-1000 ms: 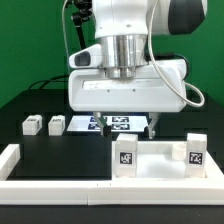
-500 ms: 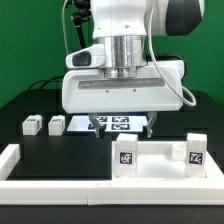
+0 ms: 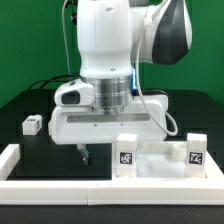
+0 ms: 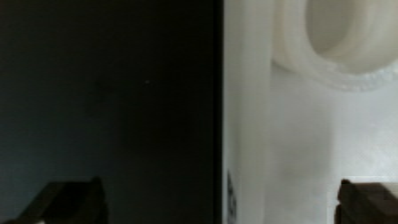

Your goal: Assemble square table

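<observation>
Green wall (image 3: 20, 40) stands behind a black work surface (image 3: 50, 150), which a low white rail (image 3: 60, 195) fences along the near side.

From the exterior view, the arm (image 3: 105, 50) fills the middle and its gripper (image 3: 110, 150) is low over the surface. 1 dark finger (image 3: 84, 153) shows just above the black top; the other is hidden. The table top (image 3: 160, 160), a white slab, lies on the exterior view's right, close against the rail, with 2 tags (image 3: 126, 158) facing the camera at its near corners. 1 small white leg (image 3: 32, 125) sits loose on the exterior view's left, well apart from the slab. 2 more legs stand upright at the slab's near corners, and the other is out of sight behind the arm.

From the wrist view, the slab's straight edge splits the picture: black surface on one half, white plastic on the other, with 1 round socket (image 4: 347, 45) showing and nothing in it. The 2 dark fingertips (image 4: 71, 200) stand wide apart, 1 over the black and 1 over the white, so the jaws are spread and hold nothing, straddling the edge.

By my reading the job is about half done. The 1 socket in view is bare, and the loose leg in view is not fitted. What looks due now is a grip on the slab's edge to shift it. 2 legs remain to be set in.
</observation>
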Robot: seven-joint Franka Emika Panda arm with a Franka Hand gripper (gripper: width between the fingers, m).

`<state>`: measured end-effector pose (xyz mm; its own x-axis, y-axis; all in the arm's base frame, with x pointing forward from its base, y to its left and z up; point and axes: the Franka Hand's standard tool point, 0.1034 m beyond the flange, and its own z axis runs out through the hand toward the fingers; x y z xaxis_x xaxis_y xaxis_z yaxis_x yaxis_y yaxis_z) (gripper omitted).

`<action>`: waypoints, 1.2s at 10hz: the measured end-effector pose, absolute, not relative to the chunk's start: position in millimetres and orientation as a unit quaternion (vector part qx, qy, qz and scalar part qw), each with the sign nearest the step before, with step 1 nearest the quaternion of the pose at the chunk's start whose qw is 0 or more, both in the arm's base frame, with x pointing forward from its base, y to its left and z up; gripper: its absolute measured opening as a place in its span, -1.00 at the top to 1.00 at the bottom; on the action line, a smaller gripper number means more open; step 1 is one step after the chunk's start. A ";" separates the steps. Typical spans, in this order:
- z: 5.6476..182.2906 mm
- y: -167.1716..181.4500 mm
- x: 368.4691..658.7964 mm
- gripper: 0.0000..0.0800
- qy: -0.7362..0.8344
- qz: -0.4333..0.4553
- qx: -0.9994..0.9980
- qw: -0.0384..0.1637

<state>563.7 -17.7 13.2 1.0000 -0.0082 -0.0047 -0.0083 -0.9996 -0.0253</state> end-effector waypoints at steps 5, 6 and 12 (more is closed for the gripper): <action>7.9 -10.4 564.3 -0.17 0.014 -0.002 -1.000 0.012; 7.9 -10.6 564.2 0.28 0.014 -0.002 -1.000 0.012; 7.8 -14.7 563.5 0.86 0.009 -0.001 -1.000 0.008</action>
<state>563.5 -14.7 7.8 0.9999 -0.0171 0.0016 -0.0170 -0.9997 -0.0151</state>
